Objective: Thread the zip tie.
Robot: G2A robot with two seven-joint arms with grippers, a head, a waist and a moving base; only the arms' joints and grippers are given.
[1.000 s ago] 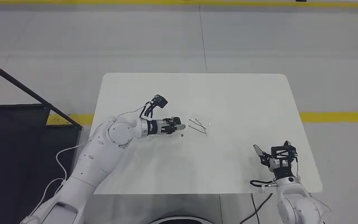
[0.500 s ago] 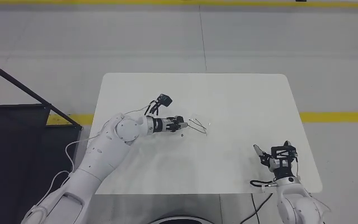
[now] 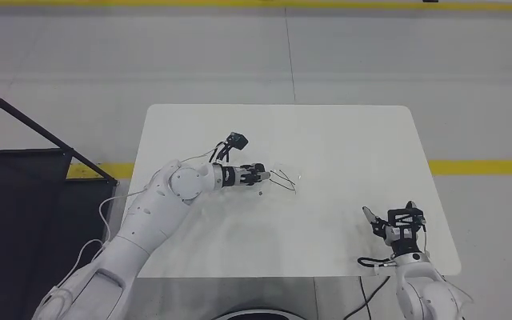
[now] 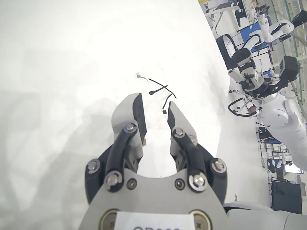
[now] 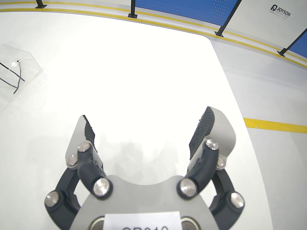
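Looking down at the smooth white table, we see the zip ties lying near its middle: thin black plastic strands, slightly curved and crossing one another. In the left wrist view the zip ties each end in a small square head, and one head lies just ahead of a fingertip. In the right wrist view the zip ties rest on a clear plastic sheet with straight edges and angled corners, lying flat on the tabletop.

The left gripper sits just beside the strands, pointing at them. In its wrist view, we find the left gripper with a narrow gap between its fingers and nothing held; the fingers are pale grey shells lined with dark ribbed pads.

The right gripper is well apart from the ties, near the table's front right corner. We see the right gripper spread wide and empty, its black textured pads facing each other across bare tabletop.
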